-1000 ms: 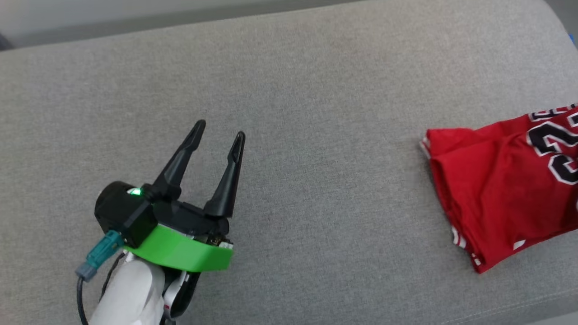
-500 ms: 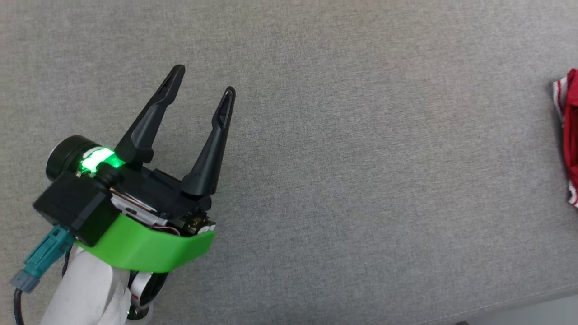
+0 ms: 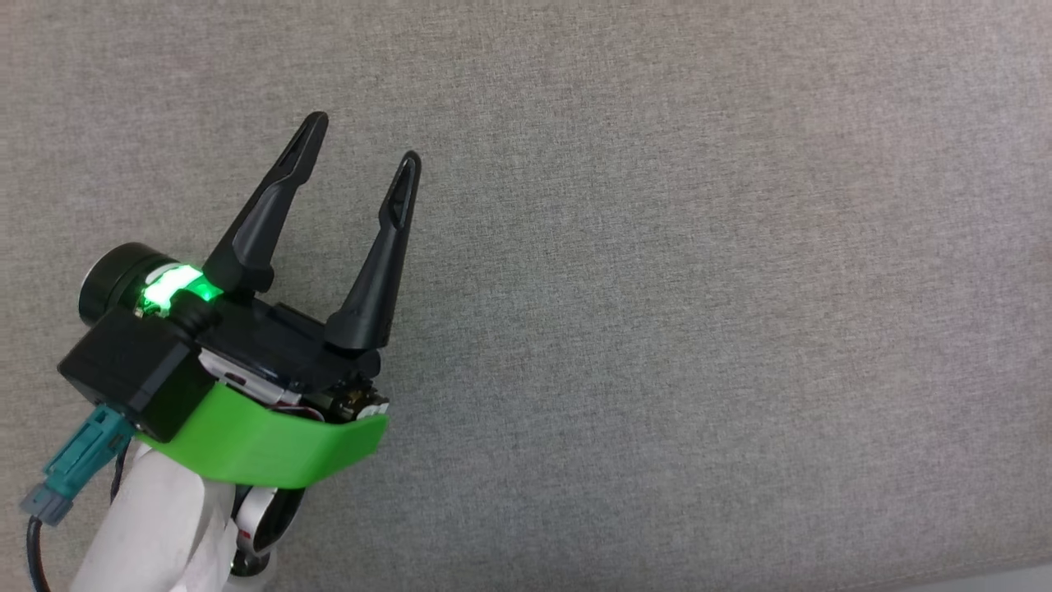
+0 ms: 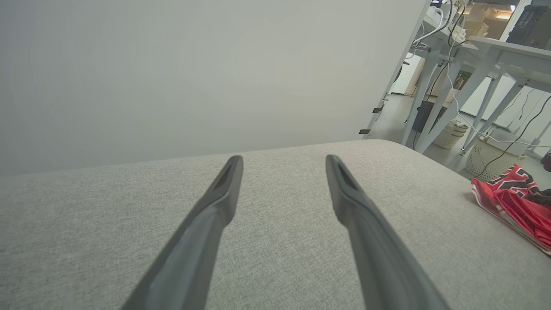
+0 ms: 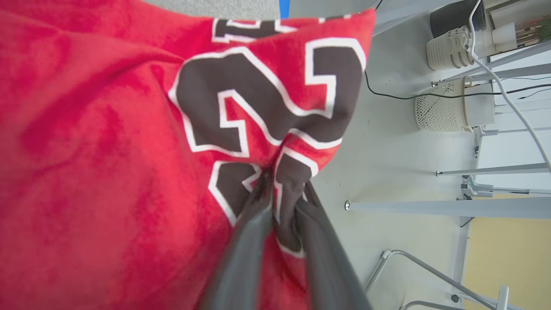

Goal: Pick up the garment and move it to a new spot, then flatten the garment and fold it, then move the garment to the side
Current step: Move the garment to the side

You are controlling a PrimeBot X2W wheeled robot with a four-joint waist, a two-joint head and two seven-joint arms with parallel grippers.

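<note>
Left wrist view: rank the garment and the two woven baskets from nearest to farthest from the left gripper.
1. garment, on the right end of the cushion.
2. right-hand basket, on the floor just behind it.
3. other basket, farther back, to the left.

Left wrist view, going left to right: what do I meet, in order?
left gripper, fingers apart above the grey cushion → pale woven basket on the floor beyond → garment, red, lying at the cushion's right end.
</note>
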